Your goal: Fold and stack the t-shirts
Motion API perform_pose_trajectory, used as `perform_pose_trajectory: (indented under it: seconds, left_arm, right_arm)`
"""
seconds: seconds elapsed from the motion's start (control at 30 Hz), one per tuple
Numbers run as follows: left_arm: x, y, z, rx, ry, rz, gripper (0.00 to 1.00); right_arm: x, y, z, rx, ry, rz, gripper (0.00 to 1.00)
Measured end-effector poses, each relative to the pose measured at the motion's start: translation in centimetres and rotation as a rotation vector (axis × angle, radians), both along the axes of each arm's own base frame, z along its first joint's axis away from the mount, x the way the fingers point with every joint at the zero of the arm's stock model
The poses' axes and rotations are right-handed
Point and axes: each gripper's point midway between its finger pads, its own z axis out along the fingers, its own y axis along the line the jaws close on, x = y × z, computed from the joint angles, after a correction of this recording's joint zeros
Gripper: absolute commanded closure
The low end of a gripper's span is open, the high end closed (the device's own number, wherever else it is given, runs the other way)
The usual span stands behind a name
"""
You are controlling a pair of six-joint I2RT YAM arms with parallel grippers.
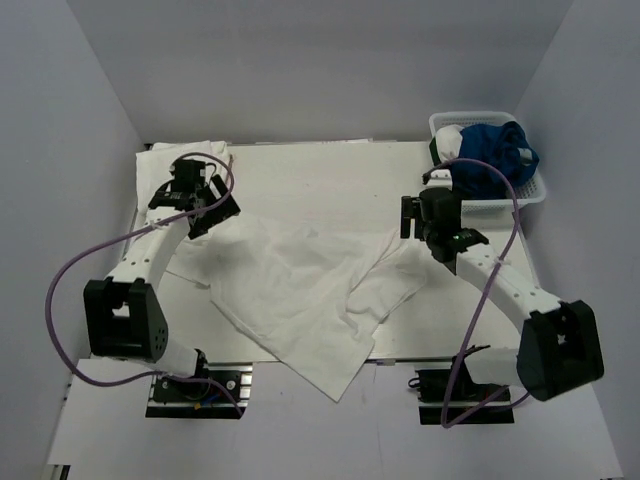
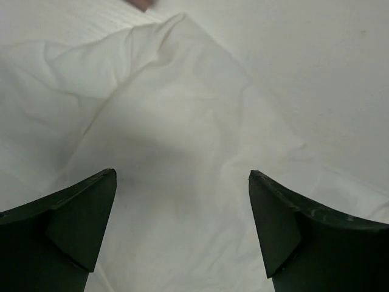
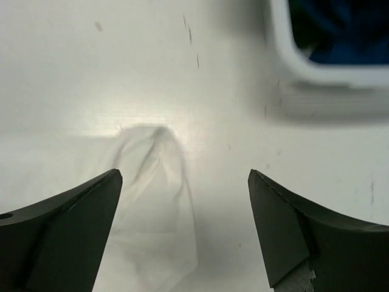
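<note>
One white basket (image 1: 472, 114) holds blue cloth (image 1: 495, 150) near t-shirt (image 1: 300, 290).

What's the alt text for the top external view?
A crumpled white t-shirt lies spread across the table, one corner hanging over the near edge. The left arm and right arm reach toward its far corners. A white basket holding blue cloth sits far right; flat white cloth lies far left.
</note>
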Motion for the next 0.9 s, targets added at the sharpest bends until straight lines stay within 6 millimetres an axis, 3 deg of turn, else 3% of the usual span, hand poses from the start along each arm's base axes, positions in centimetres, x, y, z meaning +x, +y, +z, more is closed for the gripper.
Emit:
perform_pose_trajectory:
  seconds: [0.03,0.1,0.23,0.3,0.37,0.43,0.57,0.63,0.8,0.9]
  left_arm:
    - [-0.2,0.2,-1.5,0.012,0.058,0.014,0.0]
    - [-0.7,0.1,-2.6,0.012,0.108,0.011,0.0]
    - [-1.4,-2.3,-0.5,-0.089,0.002,-0.068,0.0]
    - [-3.0,-4.1,0.4,-0.165,-0.062,-0.13,0.0]
    - [-5.0,-6.1,-0.1,-0.233,-0.079,-0.196,0.0]
    - [-6.7,-7.6,-2.1,-0.278,-0.035,-0.239,0.0]
    - [-10.8,-9.2,-8.4,-0.315,0.161,-0.266,0.0]
    - [-11.9,-9.6,-10.1,-0.313,0.223,-0.27,0.0]
    - [-11.9,-10.7,-12.4,-0.293,0.298,-0.288,0.0]
    - [-10.6,-11.0,-13.3,-0.266,0.325,-0.275,0.0]
  right_arm:
    - [-0.1,-0.1,-1.7,-0.004,0.068,-0.014,0.1]
    - [-0.4,-0.1,-3.2,0.005,0.145,-0.033,0.1]
    - [-0.3,0.6,-1.6,0.068,0.139,-0.027,0.1]
    - [-0.6,1.2,-0.8,0.104,0.126,-0.003,0.1]
    - [-1.1,1.7,-0.4,0.134,0.129,0.021,0.1]
    - [-1.6,2.2,-0.6,0.161,0.144,0.043,0.1]
    - [-3.0,2.6,-2.6,0.189,0.216,0.056,0.1]
    - [-3.6,2.7,-3.4,0.204,0.247,0.047,0.1]
    - [-4.6,3.2,-5.0,0.26,0.293,0.033,0.1]
    - [-5.5,3.2,-6.4,0.267,0.333,0.028,0.1]
